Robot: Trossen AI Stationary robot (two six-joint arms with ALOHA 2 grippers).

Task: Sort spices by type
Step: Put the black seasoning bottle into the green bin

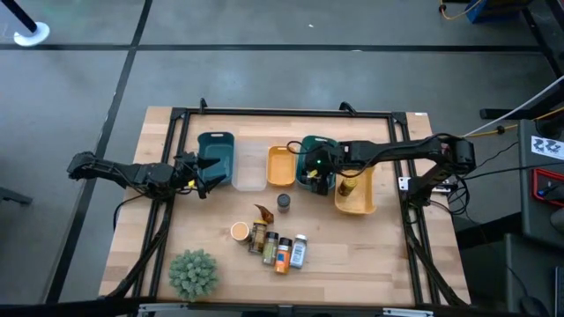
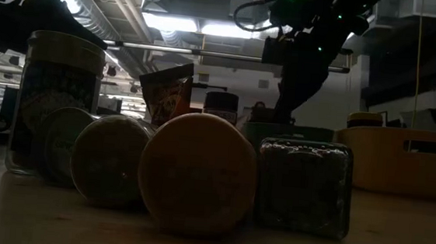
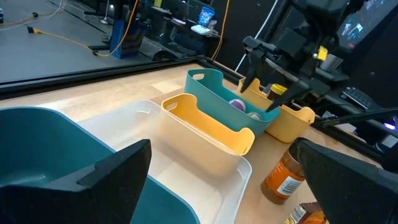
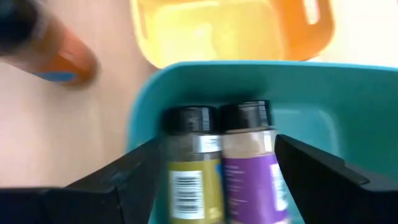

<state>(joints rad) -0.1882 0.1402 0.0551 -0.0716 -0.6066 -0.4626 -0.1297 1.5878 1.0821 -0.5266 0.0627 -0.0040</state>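
Note:
Two dark-lidded jars lie side by side in the right teal tray (image 4: 323,112), one yellow-labelled (image 4: 189,168), one purple-labelled (image 4: 249,168). My right gripper (image 4: 216,149) (image 1: 315,172) is open above them, one finger on either side of the pair. Several more spice bottles (image 1: 275,245) lie clustered on the table's near middle, by a brown packet (image 1: 263,213) and an upright dark-lidded jar (image 1: 284,202). One bottle (image 1: 347,185) lies in the tan tray (image 1: 361,207). My left gripper (image 3: 222,149) (image 1: 201,176) is open over the left teal tray (image 1: 216,154). My right gripper comes from above with open fingers on either side of the two jars in the teal tray. The finger (image 4: 134,171) next to the yellow-labelled jar looks close to its side, but I cannot tell whether it touches.
The trays stand in a row across the table's middle: left teal, clear (image 1: 249,167), yellow-orange (image 1: 280,165), right teal, tan. A green bushy plant (image 1: 192,273) sits at the near left. An orange-labelled jar (image 3: 283,177) stands near the clear tray. Black frame rails (image 1: 282,113) border the table.

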